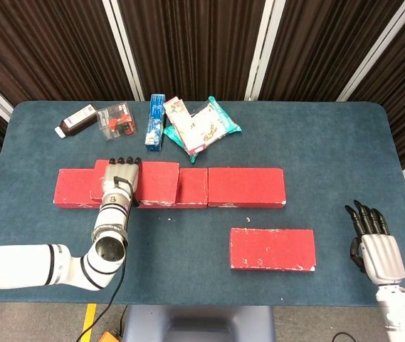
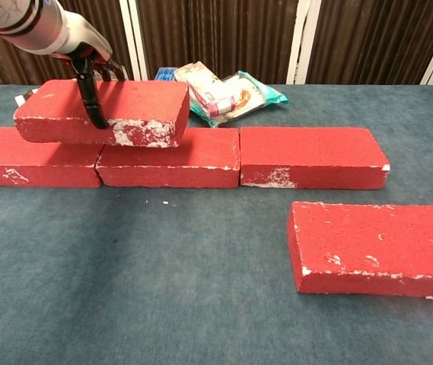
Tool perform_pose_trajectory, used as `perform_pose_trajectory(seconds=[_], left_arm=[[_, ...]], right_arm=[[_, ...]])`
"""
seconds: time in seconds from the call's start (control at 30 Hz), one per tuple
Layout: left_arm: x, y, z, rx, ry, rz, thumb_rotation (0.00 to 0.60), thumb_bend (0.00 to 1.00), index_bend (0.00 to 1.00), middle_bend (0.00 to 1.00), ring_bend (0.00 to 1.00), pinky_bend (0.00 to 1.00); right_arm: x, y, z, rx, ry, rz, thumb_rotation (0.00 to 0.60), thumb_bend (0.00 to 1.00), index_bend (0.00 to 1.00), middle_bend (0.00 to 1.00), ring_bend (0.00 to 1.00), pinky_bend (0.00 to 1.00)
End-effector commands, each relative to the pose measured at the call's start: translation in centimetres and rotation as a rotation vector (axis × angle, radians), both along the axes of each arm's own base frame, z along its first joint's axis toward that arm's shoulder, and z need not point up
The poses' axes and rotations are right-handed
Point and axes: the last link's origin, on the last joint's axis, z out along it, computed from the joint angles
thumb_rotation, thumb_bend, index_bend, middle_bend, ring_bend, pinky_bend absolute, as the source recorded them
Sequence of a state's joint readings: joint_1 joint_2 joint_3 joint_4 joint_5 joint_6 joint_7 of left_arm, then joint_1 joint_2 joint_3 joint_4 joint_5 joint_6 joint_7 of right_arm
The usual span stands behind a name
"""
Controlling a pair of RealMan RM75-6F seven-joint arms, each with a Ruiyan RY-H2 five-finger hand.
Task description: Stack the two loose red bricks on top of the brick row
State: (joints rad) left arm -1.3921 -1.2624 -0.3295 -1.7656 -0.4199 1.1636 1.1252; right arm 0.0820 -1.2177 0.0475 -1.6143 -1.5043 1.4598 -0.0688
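Red bricks on a blue-carpeted desk (image 1: pixel 316 149). Far left, back edge: dark bottle (image 1: pixel 77 120) lying on its side, then a clear plastic box (image 1: pixel 115 120) w/ red bits inside, a blue carton (image 1: pixel 156 121), and a pile of snack packets (image 1: pixel 201 125).

Brick row (image 2: pixel 313 157) runs left to right across the desk middle, three bricks end to end, touching. Left robot hand (image 1: pixel 119 183) grips the held brick (image 2: pixel 136 112) from above, fingers (image 1: pixel 122 162) over its far edge and thumb (image 2: pixel 89 95) down the near face in chest view. Held brick sits over the joint btwn the left and middle row bricks, roughly level; it is just above them, not yet resting. Left arm reaches in from the lower left in head view.

Right of centre, nearer the robot: second loose brick (image 1: pixel 272 249) flat on the desk, apart from the row, in front of the right-hand row brick.

Far right, near desk's front edge: right robot hand (image 1: pixel 375 242), holding nothing, fingers straight and slightly apart, pointing away from the robot, well apart from any brick.
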Motion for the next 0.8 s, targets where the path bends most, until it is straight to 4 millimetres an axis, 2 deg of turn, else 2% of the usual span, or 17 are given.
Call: perform_pose_trajectory(seconds=[0.03, 0.5, 0.8], left_arm=[[0.0, 0.0, -0.3, -0.004, -0.001, -0.001, 0.6, 0.23, 0.0, 0.07, 0.0, 0.0], [-0.6, 0.5, -3.6, 0.002, 0.007, 0.0, 0.6, 0.23, 0.0, 0.07, 0.0, 0.0], [-0.8, 1.1, -4.0, 0.006, -0.003, 0.013, 0.6, 0.23, 0.0, 0.07, 0.0, 0.0]], right_arm=[[0.0, -0.1, -0.1, 0.001, 0.003, -0.002, 0.6, 0.9, 0.11, 0.04, 0.0, 0.0], [-0.2, -0.2, 0.0, -0.007, 0.0, -0.011, 0.6, 0.9, 0.11, 0.04, 0.0, 0.0], [-0.2, -0.3, -0.3, -0.005, 0.011, -0.015, 0.6, 0.9, 0.11, 0.04, 0.0, 0.0]])
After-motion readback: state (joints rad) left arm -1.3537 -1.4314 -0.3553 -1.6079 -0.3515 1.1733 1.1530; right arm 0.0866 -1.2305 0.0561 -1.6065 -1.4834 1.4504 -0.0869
